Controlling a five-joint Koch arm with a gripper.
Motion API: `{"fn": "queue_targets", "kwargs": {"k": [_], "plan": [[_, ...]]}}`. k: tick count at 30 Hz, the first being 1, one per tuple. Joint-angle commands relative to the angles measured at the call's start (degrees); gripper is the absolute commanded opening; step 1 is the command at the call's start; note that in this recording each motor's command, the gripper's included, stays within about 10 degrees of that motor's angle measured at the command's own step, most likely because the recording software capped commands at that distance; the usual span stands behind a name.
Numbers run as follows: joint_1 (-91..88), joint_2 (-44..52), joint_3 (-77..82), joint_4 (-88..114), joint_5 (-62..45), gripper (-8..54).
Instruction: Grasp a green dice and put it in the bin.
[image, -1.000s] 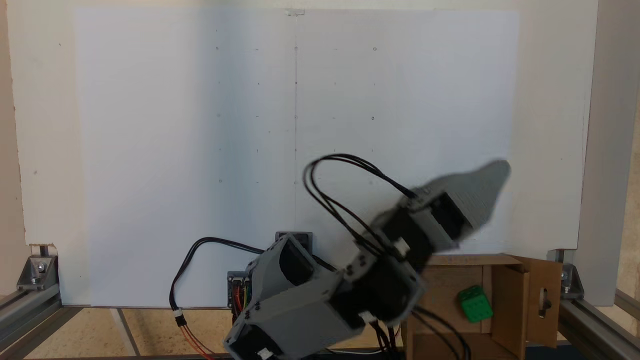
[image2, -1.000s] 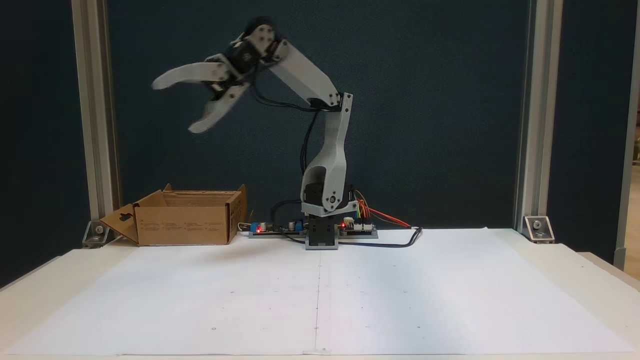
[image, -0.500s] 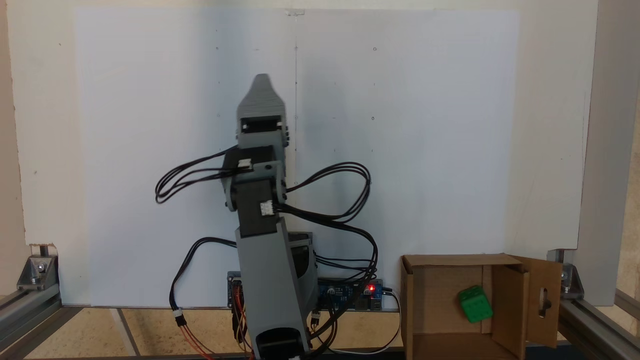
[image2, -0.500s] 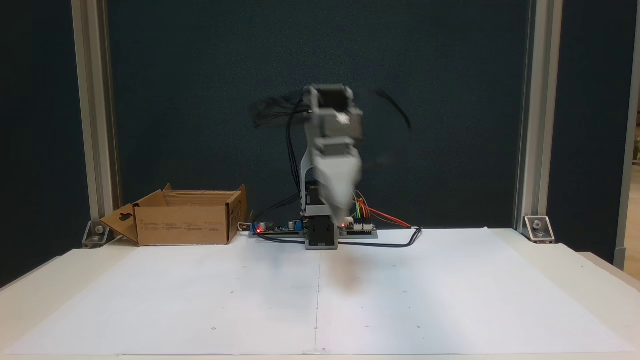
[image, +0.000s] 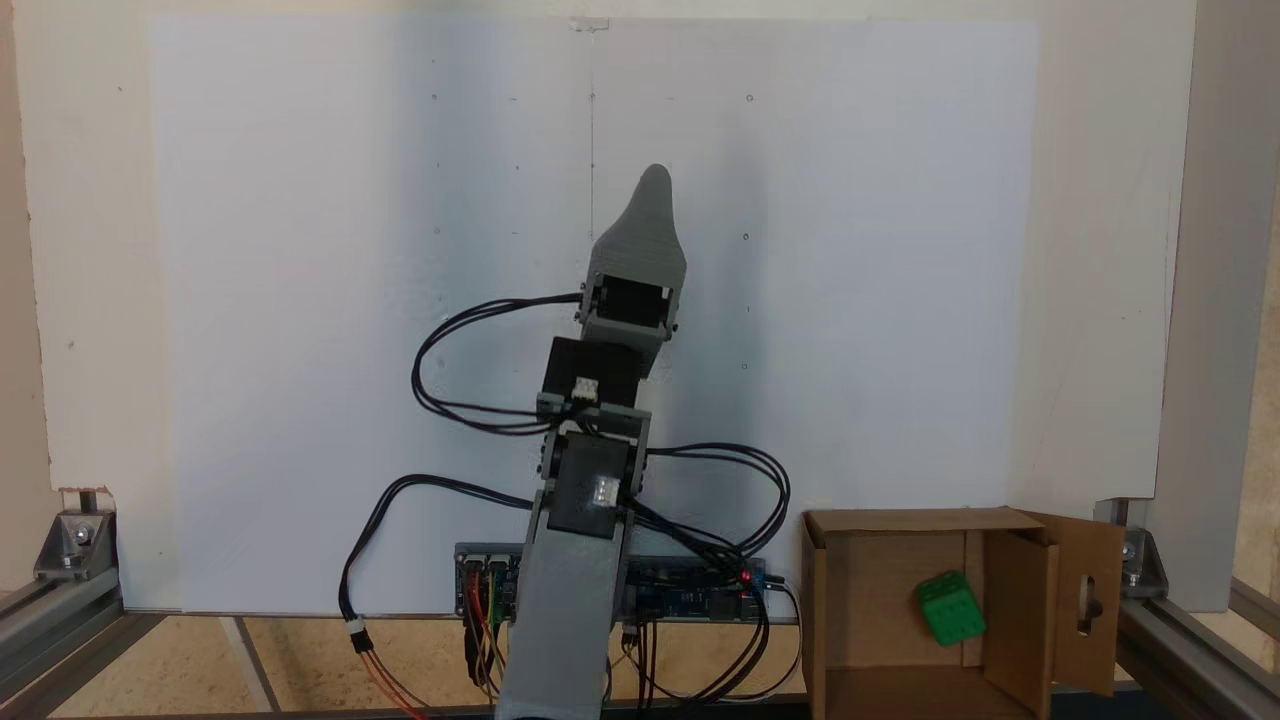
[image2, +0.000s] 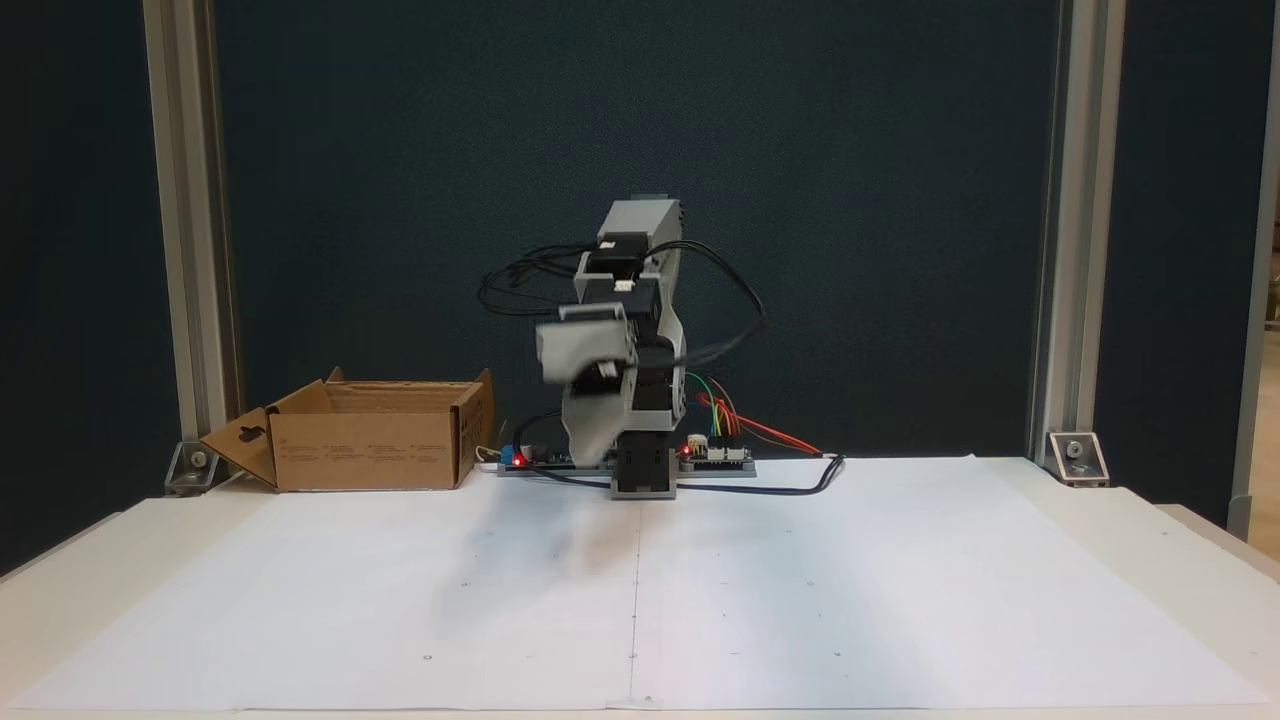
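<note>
1. The green dice (image: 951, 608) lies on the floor of the bin (image: 880, 520), toward its right side beside an inner flap. Judging by that, the drop is done.
2. The bin sits at the back corner of the table (image2: 900, 600), near the arm's base, flaps folded out so its mouth is wide open from above.
3. The gripper (image: 652, 190) points out over the white paper (image: 300, 300), well apart from the bin and carrying nothing I can see.
4. From above its two jaws stack one behind the other; the front fixed view has it blurred (image2: 585, 420). Spread or pressed together? Partly spread.
5. The arm is reaching out over the paper, away from its base.
</note>
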Motion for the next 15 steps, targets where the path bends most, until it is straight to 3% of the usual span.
{"fn": "queue_targets", "kwargs": {"k": [1,7,15], "plan": [[0.09,5.54,0.88,-9.47,1.49,44.2],[-4.39,12.39,9.93,-24.15,1.41,44.2],[-7.65,12.39,16.70,-42.61,1.41,43.9]]}}
